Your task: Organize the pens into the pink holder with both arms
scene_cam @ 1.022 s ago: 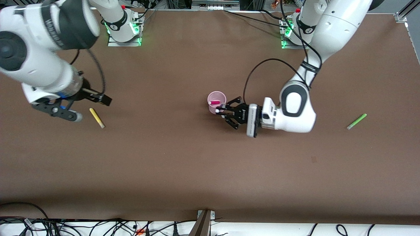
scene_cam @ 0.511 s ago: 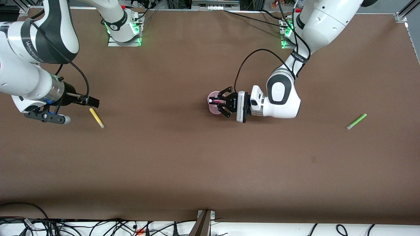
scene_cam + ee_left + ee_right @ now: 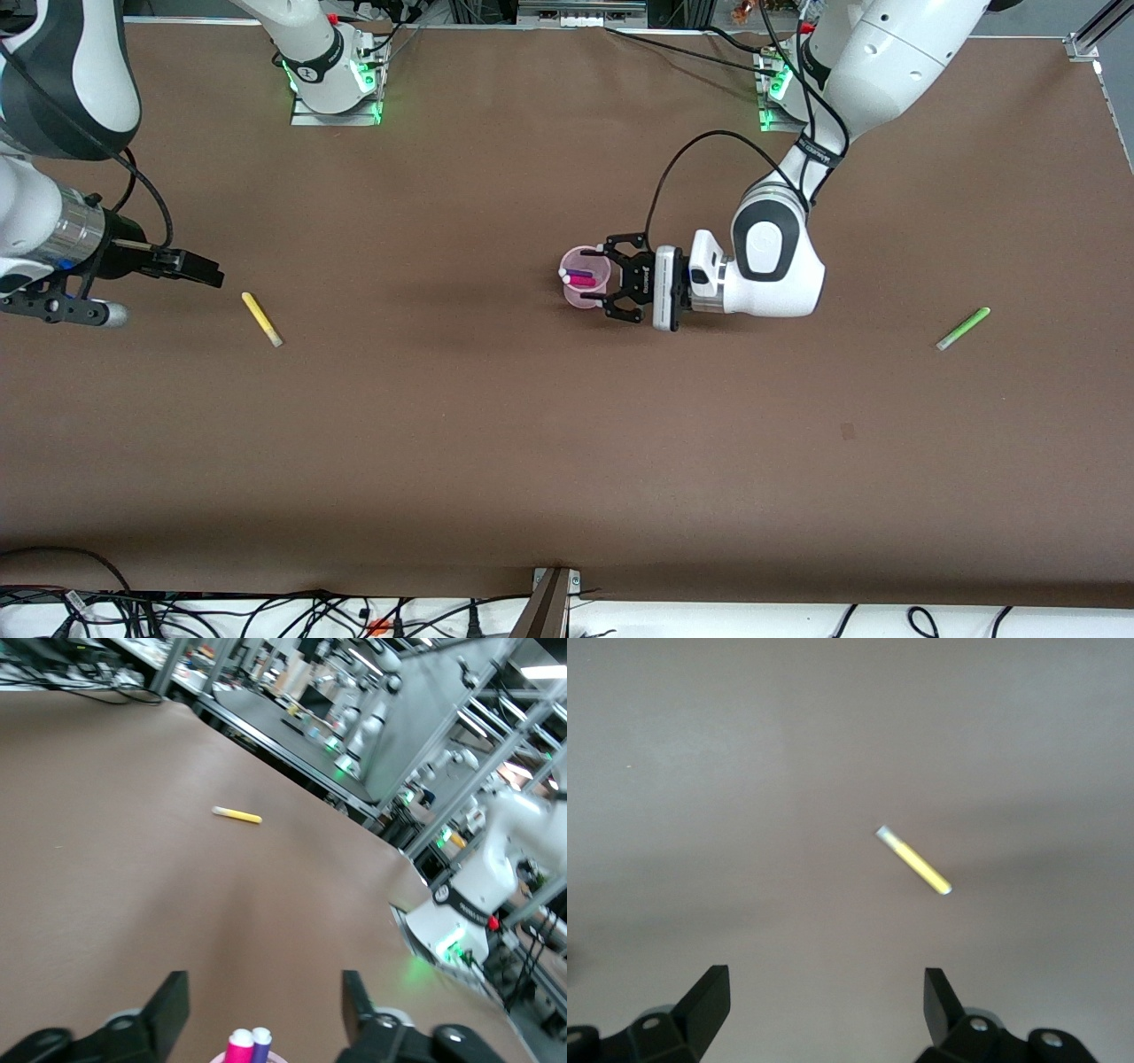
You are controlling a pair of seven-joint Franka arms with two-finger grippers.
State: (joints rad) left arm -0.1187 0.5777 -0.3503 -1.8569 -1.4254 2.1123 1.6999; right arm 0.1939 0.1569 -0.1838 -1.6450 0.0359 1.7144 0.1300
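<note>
Noting left gripper [image 3: 611,285] over pink holder [image 3: 585,276], jaws spread — right gripper [image 3: 142,283], jaws spread, near yellow pen [image 3: 262,319] on our worktop [image 3: 496,443].

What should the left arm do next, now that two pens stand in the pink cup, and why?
Probably lift the left gripper away from the pink holder. Its fingers are open, and the magenta pen and dark purple pen already stand inside. The light green pen lies at its end of the table. The right gripper, open, hangs beside the yellow pen.
</note>
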